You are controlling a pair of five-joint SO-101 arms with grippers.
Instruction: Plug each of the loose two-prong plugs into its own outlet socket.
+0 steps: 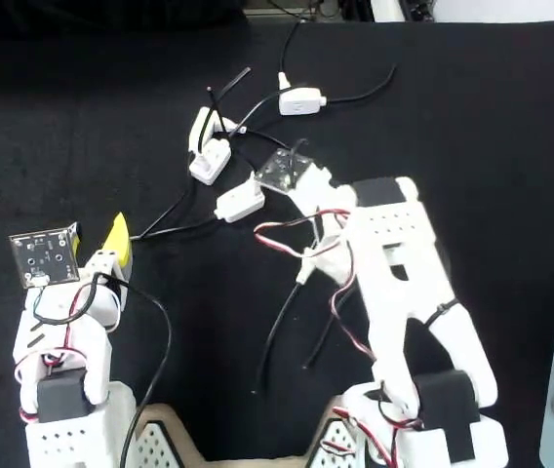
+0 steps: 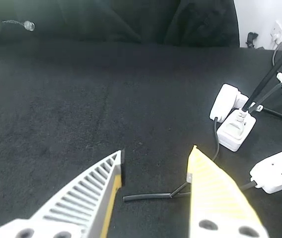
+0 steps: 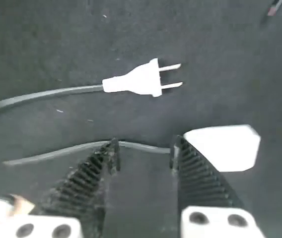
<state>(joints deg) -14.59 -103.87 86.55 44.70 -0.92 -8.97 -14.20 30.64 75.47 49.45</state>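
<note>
Loose plug [image 3: 140,80] on desk [image 3: 56,39] at 12 o'clock off right gripper [image 3: 144,146], just past its parted fingers [image 3: 193,171], long axis crosswise to them. Right is nearer; left gripper [image 2: 156,152], also parted, well apart.

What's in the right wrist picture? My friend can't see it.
A loose white two-prong plug lies unplugged on the black table. The right gripper is open over a thin cable, with a white socket block beside it.
</note>
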